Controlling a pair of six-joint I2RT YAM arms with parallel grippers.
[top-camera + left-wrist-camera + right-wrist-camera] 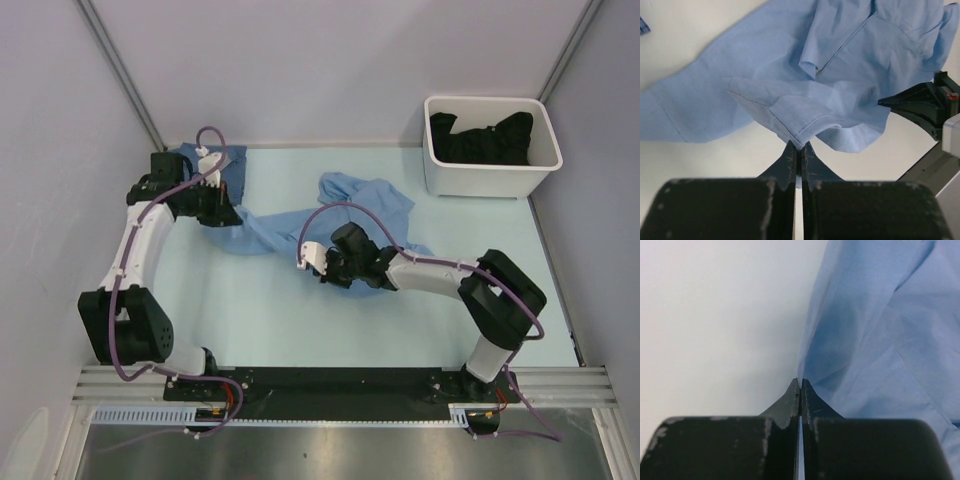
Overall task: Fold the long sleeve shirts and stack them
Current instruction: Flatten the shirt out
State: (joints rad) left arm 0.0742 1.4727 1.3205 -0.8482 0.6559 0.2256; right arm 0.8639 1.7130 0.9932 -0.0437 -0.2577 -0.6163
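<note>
As seen along the left wrist view, the left gripper (800,148) is closed, jaws pressed together, with a stitched corner of the light sky-blue cloth shirt (855,60) pinched at the tips in the lower centre of the frame. The right gripper (800,382) is likewise closed. A thin edge of the same shirt is caught between its tips, and the cloth rises to the upper right of that frame. How deep either bite goes cannot be told, since the cloth is thin and the tips hide it.

From overhead, the shirt is seen lying crumpled across the middle of the pale green table top (250,310), running from the left arm at upper left to the right arm at centre. A darker denim-blue cloth (232,158) is noted at upper left, largely covered by the left arm; its collar and buttons cannot be made out. A white rectangular plastic bin (440,175) at upper right holds black garments (480,140), their kind unclear.
</note>
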